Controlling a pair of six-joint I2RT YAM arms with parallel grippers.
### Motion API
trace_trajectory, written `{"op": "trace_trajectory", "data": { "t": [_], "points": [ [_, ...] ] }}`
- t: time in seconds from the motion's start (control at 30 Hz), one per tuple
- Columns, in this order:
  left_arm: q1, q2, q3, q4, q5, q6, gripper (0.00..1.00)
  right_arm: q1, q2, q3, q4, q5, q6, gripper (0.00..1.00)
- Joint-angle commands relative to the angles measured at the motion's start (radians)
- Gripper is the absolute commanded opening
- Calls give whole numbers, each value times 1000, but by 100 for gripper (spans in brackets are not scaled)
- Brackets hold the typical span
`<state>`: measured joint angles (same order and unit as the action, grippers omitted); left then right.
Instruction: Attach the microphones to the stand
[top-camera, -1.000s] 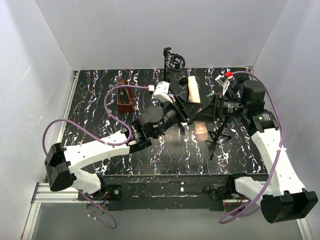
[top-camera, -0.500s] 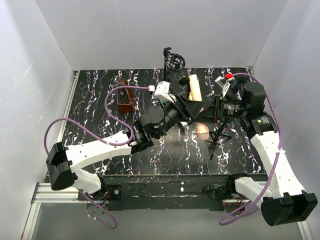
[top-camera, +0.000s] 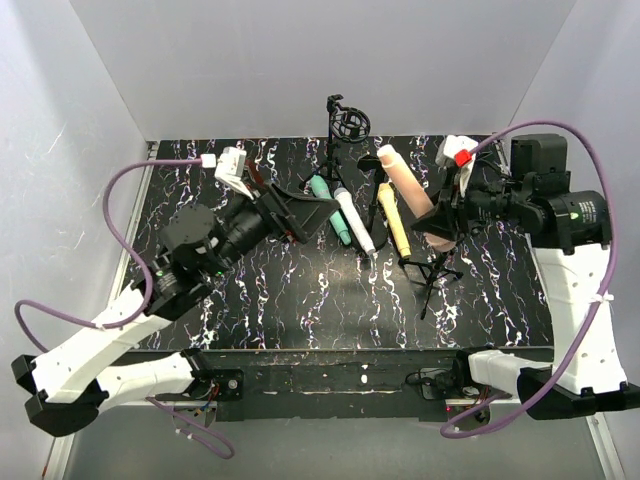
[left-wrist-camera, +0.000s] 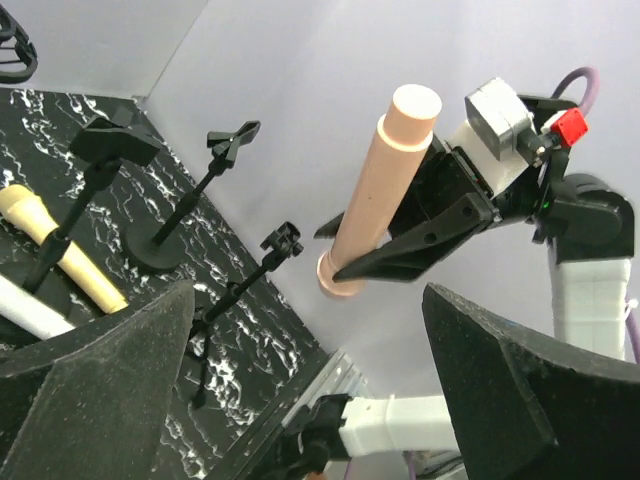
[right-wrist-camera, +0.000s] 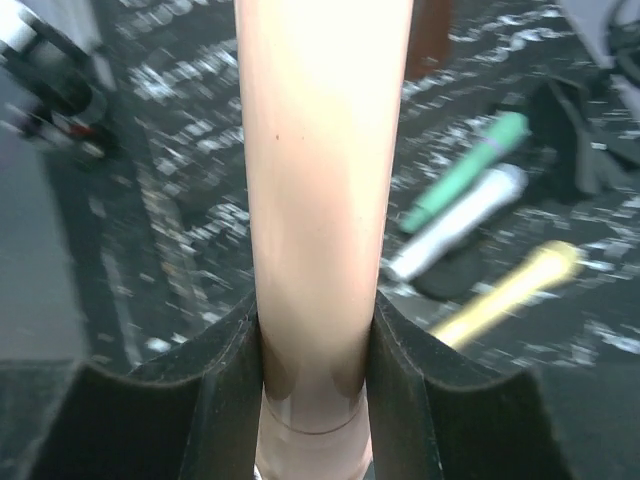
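A peach-pink microphone (top-camera: 408, 185) hangs tilted above the table with my right gripper (top-camera: 440, 218) shut on its lower end; the right wrist view shows both fingers pressed against its shaft (right-wrist-camera: 320, 200). In the left wrist view the same microphone (left-wrist-camera: 385, 190) is in the air across from my left gripper (left-wrist-camera: 300, 385). My left gripper (top-camera: 305, 213) stands wide open and holds nothing, left of the microphones. A green microphone (top-camera: 325, 205), a white one (top-camera: 355, 225) and a yellow one (top-camera: 393, 220) lie on the table. A small black tripod stand (top-camera: 432, 272) stands below the held microphone.
A tall stand with a round shock mount (top-camera: 347, 123) stands at the back wall. Two slim clip stands (left-wrist-camera: 215, 165) (left-wrist-camera: 262, 262) and a broader clamp stand (left-wrist-camera: 100, 150) rise from the black marbled table (top-camera: 300, 300). White walls close in both sides.
My left gripper opened, let go of the pink microphone and drew back to the left. My right gripper shut on the microphone and carried it up and to the right.
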<state>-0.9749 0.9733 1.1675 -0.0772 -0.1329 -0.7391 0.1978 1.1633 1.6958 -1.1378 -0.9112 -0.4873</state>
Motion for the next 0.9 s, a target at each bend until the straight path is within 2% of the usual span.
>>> {"op": "trace_trajectory", "data": {
  "t": [0.0,0.1,0.17,0.23,0.37,0.57,0.67,0.87],
  "points": [
    [59,25,102,-324,260,104,98,3,-16,88,-274,283,-524,1],
    [84,47,136,-387,328,109,98,5,-69,22,-245,394,-765,1],
    [105,64,123,-353,390,64,98,3,-117,-21,-188,431,-859,1],
    [134,85,92,-268,482,-23,98,5,-160,-59,-139,431,-951,1],
    [183,154,32,15,663,-260,98,15,-243,-145,-4,393,-1161,1],
    [183,272,73,198,795,-416,98,87,-346,-300,170,405,-1448,1],
    [174,309,90,195,820,-436,98,138,-379,-382,260,426,-1528,1],
    [85,373,138,39,765,-345,96,244,-412,-467,412,469,-1557,1]
  ]
}}
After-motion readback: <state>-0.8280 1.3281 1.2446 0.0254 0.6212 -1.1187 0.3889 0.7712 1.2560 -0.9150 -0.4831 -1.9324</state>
